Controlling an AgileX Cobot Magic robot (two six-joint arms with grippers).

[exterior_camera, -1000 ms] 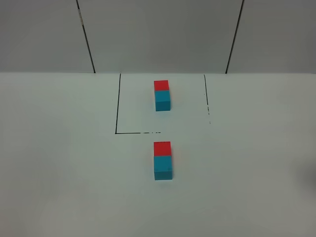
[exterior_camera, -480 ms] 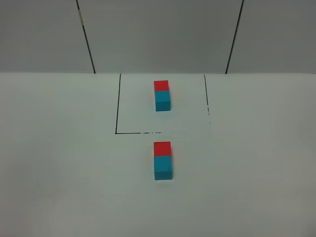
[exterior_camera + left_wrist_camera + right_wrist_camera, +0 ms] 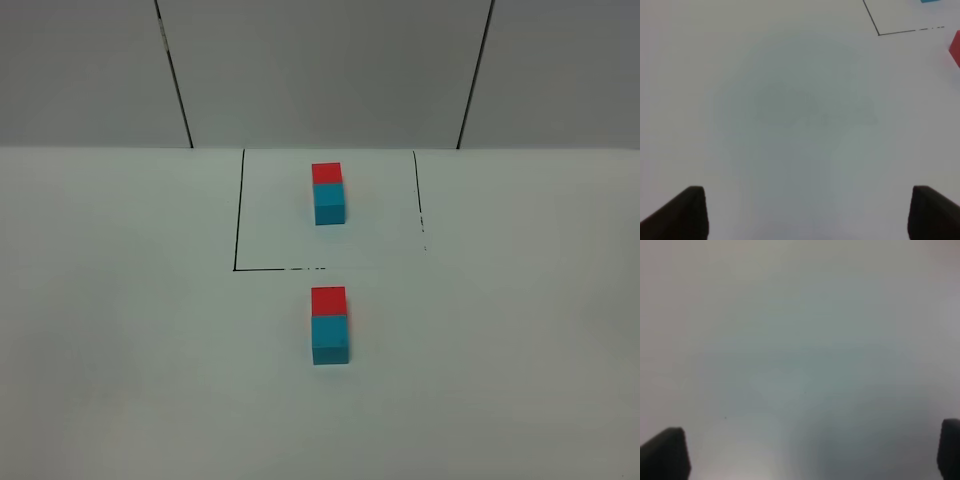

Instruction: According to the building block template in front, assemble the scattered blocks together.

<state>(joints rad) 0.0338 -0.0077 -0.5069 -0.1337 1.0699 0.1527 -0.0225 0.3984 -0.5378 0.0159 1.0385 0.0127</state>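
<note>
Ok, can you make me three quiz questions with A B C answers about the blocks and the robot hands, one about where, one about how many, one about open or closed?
1. Where is the building block template?
A. Inside the black outline
B. At the table's near edge
C. On top of the other blocks

2. How many cubes show in the high view?
A. Two
B. Four
C. Six

3. How is the left gripper?
A. Shut on a red cube
B. Shut on nothing
C. Open, holding nothing

Answers:
1. A, the pair sits between the drawn lines, farther back.
2. B, the template has two, and the near red cube touches the near cyan cube.
3. C, its fingertips stand wide apart over bare table; the right gripper looks the same.
</note>
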